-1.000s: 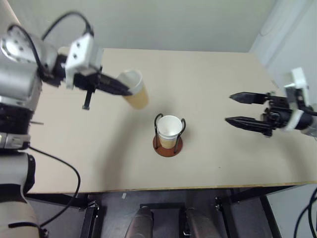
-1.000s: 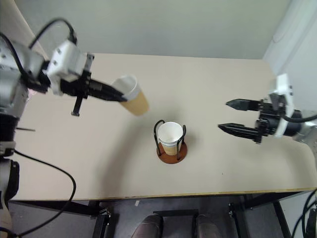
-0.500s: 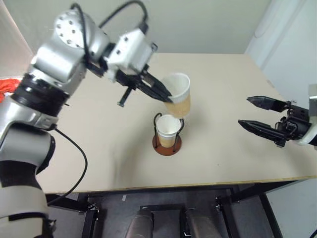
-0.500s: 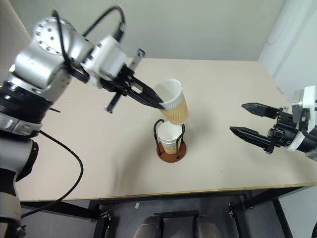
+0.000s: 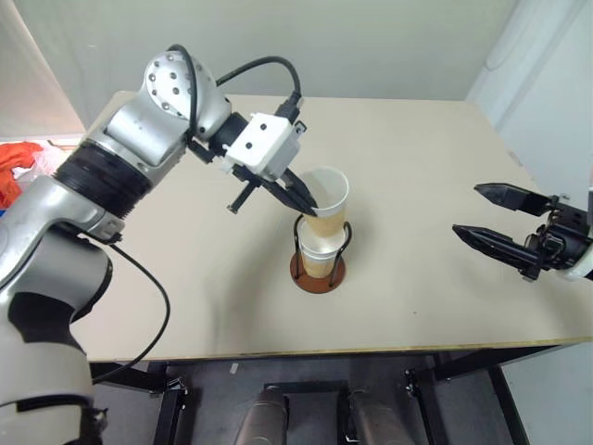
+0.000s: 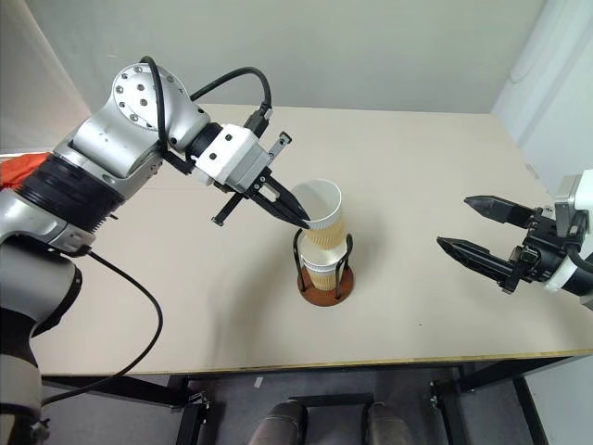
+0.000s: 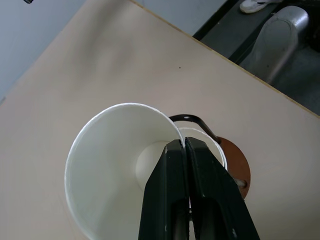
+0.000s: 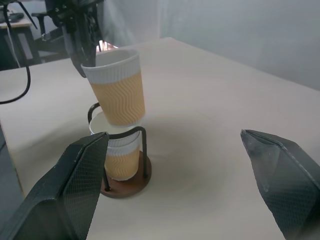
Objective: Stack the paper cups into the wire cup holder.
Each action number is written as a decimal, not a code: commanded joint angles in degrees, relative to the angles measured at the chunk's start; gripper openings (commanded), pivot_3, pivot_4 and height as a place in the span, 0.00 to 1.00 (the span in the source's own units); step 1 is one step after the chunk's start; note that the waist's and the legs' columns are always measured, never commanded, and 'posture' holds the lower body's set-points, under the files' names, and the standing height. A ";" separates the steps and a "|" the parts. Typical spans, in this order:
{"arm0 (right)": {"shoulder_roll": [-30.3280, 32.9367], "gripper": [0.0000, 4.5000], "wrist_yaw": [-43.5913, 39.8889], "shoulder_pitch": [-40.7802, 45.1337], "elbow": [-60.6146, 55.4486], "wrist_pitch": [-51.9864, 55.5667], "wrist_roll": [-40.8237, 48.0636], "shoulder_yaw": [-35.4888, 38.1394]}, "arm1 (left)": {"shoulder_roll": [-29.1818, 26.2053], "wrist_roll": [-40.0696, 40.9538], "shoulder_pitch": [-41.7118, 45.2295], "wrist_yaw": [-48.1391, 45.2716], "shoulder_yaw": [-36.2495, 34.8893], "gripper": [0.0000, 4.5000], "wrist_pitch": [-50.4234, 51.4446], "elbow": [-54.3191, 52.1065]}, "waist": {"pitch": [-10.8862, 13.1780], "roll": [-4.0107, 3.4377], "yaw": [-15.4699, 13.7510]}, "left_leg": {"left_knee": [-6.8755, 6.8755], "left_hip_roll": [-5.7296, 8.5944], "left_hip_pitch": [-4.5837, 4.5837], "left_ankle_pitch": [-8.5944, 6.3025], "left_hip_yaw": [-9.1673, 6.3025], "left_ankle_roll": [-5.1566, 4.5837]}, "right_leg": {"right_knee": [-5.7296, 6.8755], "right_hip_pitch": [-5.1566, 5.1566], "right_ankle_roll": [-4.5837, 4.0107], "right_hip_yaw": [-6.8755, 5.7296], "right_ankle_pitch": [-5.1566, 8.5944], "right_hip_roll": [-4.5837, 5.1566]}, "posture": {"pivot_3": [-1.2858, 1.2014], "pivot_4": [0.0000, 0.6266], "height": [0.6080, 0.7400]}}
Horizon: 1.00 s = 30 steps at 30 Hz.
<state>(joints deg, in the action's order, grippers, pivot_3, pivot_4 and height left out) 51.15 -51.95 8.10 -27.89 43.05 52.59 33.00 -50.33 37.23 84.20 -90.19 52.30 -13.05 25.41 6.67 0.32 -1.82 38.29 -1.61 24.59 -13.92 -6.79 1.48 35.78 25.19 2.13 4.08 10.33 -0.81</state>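
**Cup held over the holder**

Beige table [image 5: 435, 167] carries our work, with a pale wall behind it. Near the table's middle stands the holder [image 5: 317, 267], its brown disc base flat on the surface and its dark wire loops upright. Two nested cups sit upright inside it, between the loops.

Our left gripper [image 5: 304, 197] is pinched tight on the rim of a third cup [image 5: 324, 198], one finger inside the cup and one outside. We hold that cup tilted a little, directly above the seated ones, its bottom dipping into the upper seated cup's mouth between the tops of the loops. In the left wrist view we look down into its white inside, with the holder's base showing past its rim.

Our right gripper [image 6: 488, 235] hangs well off to the right of the holder, above the table, fingers spread wide and holding nothing, pointed toward the cups.
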 commanded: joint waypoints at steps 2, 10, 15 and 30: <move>1.40 1.00 0.97 0.32 -0.97 -0.39 1.48 1.80 | -0.77 2.81 1.50 -2.31 -0.24 0.14 1.19 -2.42 | 0.00 0.00 -0.02 | 0.00 0.00 0.00 -0.05 0.02 -0.03 | 0.00 0.00 0.01 0.00 0.01 -0.01 | 0.52 0.24 1.00; 1.81 1.00 0.87 1.43 0.20 -0.97 0.76 -0.19 | 0.67 0.15 0.32 -2.31 -1.67 0.74 1.61 -1.16 | 0.00 0.00 -0.06 | 0.05 0.00 -0.02 -0.13 0.17 -0.13 | -0.01 0.00 0.11 0.16 0.07 0.00 | 0.52 0.24 1.00; 1.73 1.00 0.41 2.55 1.09 -1.49 0.19 -1.98 | 2.28 -4.33 0.04 -2.31 -5.03 0.81 0.50 2.37 | 0.00 0.00 0.01 | 0.13 -0.01 -0.12 -0.16 0.53 -0.18 | 0.01 0.00 0.24 0.51 0.08 -0.02 | 0.52 0.24 1.00; 7.42 1.00 -16.55 14.96 21.81 -11.75 -13.84 -19.97 | -19.27 2.72 -35.93 3.20 -38.40 0.81 31.47 -10.56 | -0.08 -0.19 1.78 | 0.24 -0.19 -0.46 -0.24 1.12 -0.32 | 0.19 0.19 0.07 0.75 0.06 -0.05 | 0.52 0.24 1.00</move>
<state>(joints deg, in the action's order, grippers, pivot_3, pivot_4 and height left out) 57.47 -66.02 21.22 -8.01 33.72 40.39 13.63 -68.06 38.46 49.92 -88.57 19.37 15.48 16.56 6.58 0.13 -0.04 38.46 -1.81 24.12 -14.16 -5.70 1.17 35.99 25.39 2.15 4.82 10.42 -0.87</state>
